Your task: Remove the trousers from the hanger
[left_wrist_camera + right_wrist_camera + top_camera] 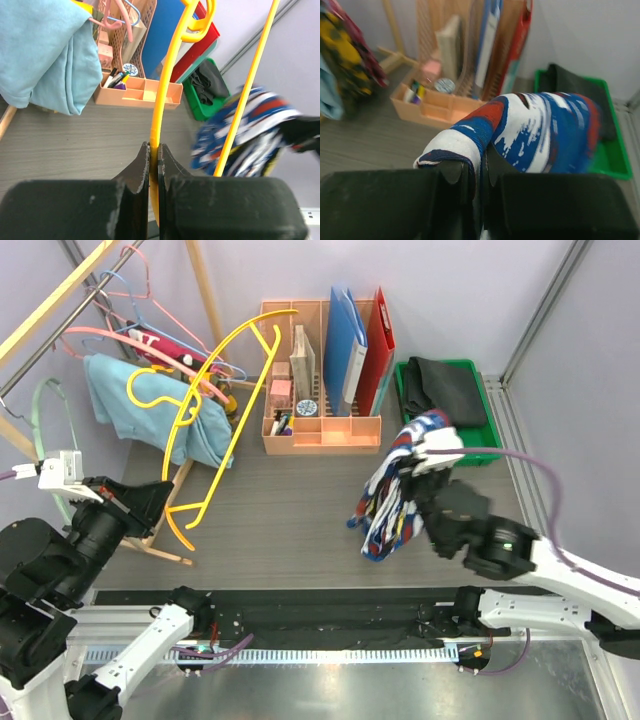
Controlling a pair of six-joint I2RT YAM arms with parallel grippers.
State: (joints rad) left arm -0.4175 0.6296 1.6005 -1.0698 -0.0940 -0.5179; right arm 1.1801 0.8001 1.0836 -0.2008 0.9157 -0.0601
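Right gripper jaws clamped on printed trousers, free of yellow hanger pinched in left gripper; black pair binned; light blue pair not yet off

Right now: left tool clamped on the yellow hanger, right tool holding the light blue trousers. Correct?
No. The right tool holds the navy-white-red print trousers, not the light blue trousers; the right wrist view shows it. The left tool is indeed clamped on the yellow hanger.
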